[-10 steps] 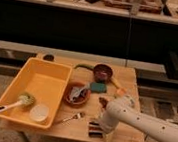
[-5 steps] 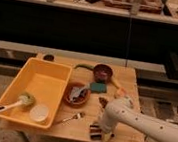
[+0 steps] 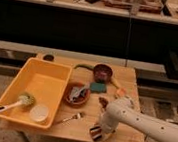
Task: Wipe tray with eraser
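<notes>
Shut goes the pincer [image 3: 100,129]: its jaws stood apart a second ago, and now they are together on the striped eraser [image 3: 94,132], while the white arm [image 3: 144,126] has hardly shifted.

Sweeping from the left: the yellow tray [image 3: 40,82] fills the left side of the tabletop [image 3: 75,130], with a green-headed brush [image 3: 12,103] and a white dish [image 3: 38,113] lying at its near end. Next comes a fork [image 3: 73,117], then a brown bowl [image 3: 77,95] and a teal sponge [image 3: 98,87] behind it.

Lower centre, at the tabletop's near edge, sits the eraser, clamped at the pincer tip as far as I can judge. Its long axis is hidden under the fingers, so I cannot call it.

Here's the relation that matters: the tray lies to the left of the pincer, with the fork between them. So the carry looks like a lift, then leftward over the rim.
</notes>
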Controlling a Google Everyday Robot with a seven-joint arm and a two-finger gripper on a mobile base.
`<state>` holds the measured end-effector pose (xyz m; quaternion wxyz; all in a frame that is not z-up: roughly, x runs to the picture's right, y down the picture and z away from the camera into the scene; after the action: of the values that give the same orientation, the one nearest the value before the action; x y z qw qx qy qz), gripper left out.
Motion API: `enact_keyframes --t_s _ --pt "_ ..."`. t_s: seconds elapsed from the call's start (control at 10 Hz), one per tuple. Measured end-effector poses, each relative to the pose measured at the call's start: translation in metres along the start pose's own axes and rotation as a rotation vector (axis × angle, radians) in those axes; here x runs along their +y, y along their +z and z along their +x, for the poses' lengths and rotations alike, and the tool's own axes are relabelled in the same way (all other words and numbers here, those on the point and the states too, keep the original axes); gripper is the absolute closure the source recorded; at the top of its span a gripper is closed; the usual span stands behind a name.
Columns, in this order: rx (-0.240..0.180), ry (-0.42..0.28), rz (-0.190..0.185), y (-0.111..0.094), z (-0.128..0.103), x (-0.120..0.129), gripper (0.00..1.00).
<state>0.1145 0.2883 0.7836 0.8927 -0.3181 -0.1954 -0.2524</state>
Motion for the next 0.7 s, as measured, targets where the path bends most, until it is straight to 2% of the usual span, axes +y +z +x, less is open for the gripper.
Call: enact_keyframes --t_s 0.3,0.4,0.5,0.7 --pt "0.055 -0.057 0.060 -0.035 -0.018 -0.006 1.00" --pt "0.074 -0.091 0.091 -0.065 -0.031 -0.010 1.00" --pt "0.083 -0.106 0.107 -0.080 -0.037 -0.013 1.00" --pt "0.104 -0.165 0.161 -0.130 -0.060 -0.028 1.00"
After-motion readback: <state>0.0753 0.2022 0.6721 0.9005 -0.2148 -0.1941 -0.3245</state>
